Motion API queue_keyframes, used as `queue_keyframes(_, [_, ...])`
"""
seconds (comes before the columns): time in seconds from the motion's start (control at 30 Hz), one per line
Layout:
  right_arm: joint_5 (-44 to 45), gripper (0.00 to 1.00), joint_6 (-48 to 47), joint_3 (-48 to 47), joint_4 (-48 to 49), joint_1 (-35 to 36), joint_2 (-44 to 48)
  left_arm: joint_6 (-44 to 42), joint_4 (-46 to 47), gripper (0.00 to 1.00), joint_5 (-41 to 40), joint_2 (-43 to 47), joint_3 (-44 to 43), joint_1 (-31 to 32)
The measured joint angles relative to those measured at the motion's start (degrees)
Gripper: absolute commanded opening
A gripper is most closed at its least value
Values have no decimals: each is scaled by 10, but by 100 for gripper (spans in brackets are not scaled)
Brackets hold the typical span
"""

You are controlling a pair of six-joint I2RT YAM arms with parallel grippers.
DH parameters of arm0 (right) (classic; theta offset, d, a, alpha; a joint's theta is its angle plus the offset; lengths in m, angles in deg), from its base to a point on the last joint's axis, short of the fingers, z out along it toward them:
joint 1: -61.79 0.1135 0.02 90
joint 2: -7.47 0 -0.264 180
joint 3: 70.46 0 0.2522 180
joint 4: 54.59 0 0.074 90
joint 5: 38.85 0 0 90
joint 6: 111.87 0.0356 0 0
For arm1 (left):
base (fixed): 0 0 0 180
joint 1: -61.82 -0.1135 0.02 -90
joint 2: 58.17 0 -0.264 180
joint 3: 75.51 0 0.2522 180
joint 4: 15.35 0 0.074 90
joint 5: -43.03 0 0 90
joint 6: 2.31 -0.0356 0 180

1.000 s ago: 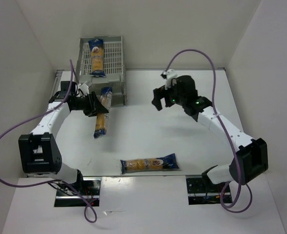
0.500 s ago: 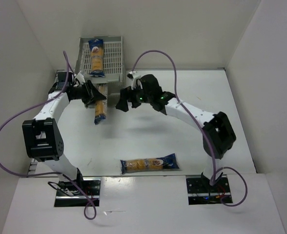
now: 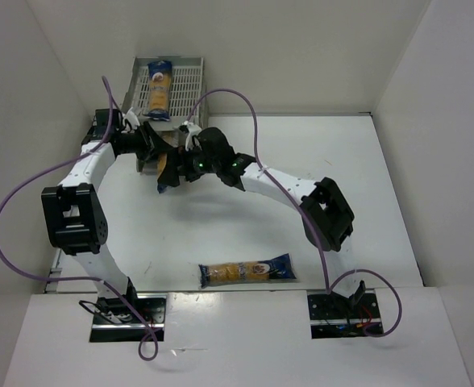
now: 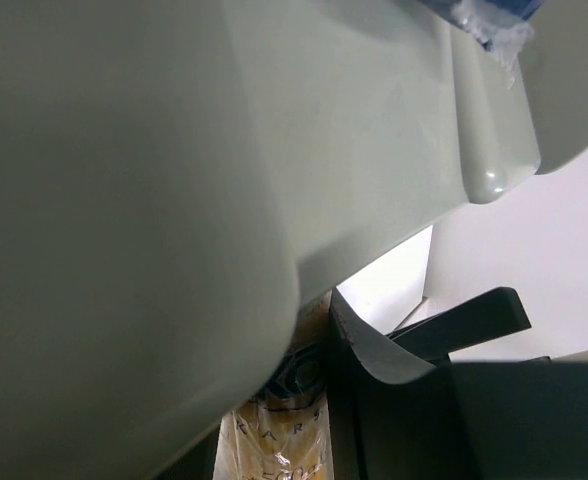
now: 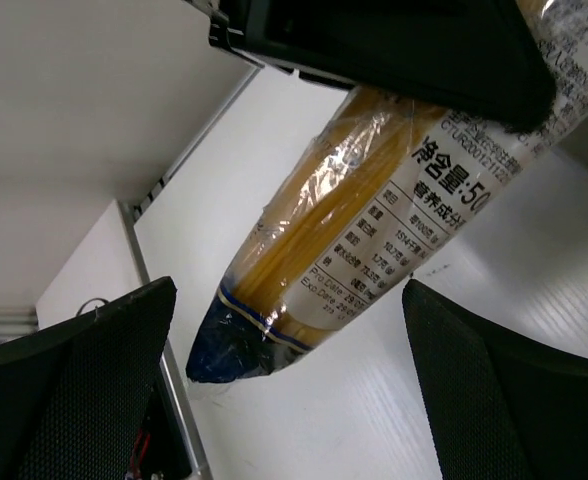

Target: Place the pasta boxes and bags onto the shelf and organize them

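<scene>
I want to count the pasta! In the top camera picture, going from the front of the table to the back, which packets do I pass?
Table packet → held packet → top packet, lying on the shelf.

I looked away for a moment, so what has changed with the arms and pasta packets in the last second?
The right hand swung across from the right of the table to the left, now open at the held packet. The left hand, shut on that packet, carried it farther toward the shelf. The top-tier packet shifted slightly with the shelf, and the front packet stayed put.
</scene>
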Motion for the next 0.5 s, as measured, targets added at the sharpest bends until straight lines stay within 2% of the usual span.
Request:
queue_keyframes(0.13, [6,99,4,-10,1,2,-1,6,-3,0,2,-4,-7,0])
queue_keyframes(0.23, [18,93,12,-19,5,4,-10,9,-5,0,2,-6,-13,0])
queue_keyframes(0.27, [21,86,12,-24,5,5,-17,10,-5,0,2,-6,-14,0])
queue_keyframes(0.37, [26,77,17,-37,7,9,-42,9,-5,0,1,-7,-14,-1])
queue_keyframes(0.47, [37,58,28,-40,7,16,-54,-1,-4,0,-5,-7,-14,-2])
queue_keyframes(0.5, [42,46,32,-40,4,17,-55,-4,-3,1,-6,-8,-14,-2])
